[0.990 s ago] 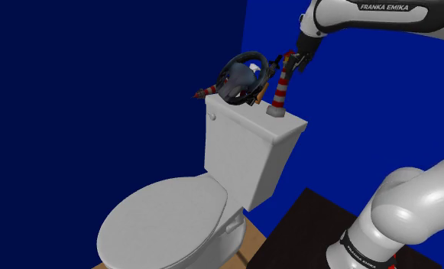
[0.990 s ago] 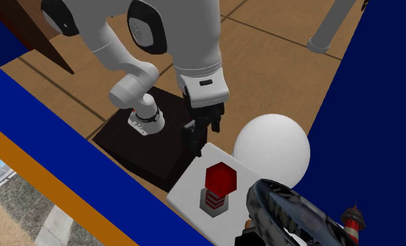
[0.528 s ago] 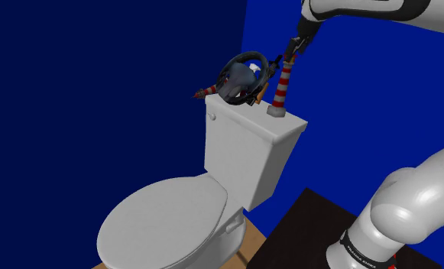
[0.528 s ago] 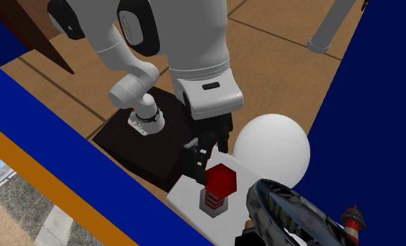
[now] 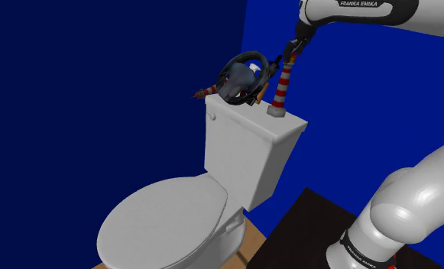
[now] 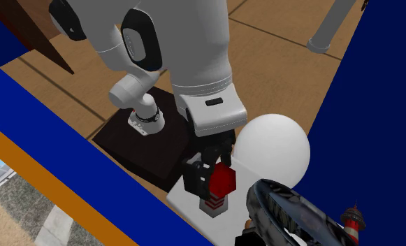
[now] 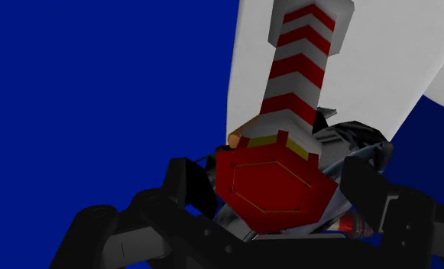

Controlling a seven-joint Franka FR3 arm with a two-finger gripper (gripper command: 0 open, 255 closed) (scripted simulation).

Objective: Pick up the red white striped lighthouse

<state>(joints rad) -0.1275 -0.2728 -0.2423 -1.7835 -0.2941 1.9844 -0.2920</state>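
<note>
- The red and white striped lighthouse (image 5: 280, 85) is standing upright on the lid (image 5: 251, 121) of the white toilet tank (image 5: 247, 157), near the lid's end at the shoulder view's right
- The black gripper (image 7: 279, 195) is straddling the lighthouse's red six-sided top, its jaws standing apart with the top sitting between them
- Whether the fingers (image 7: 188, 186) are pressing on the top I cannot tell; the lighthouse's base is resting on the lid
- A dark ring-shaped thing (image 5: 243, 75) is lying on the tank just beside the lighthouse, toward the shoulder view's left
</note>
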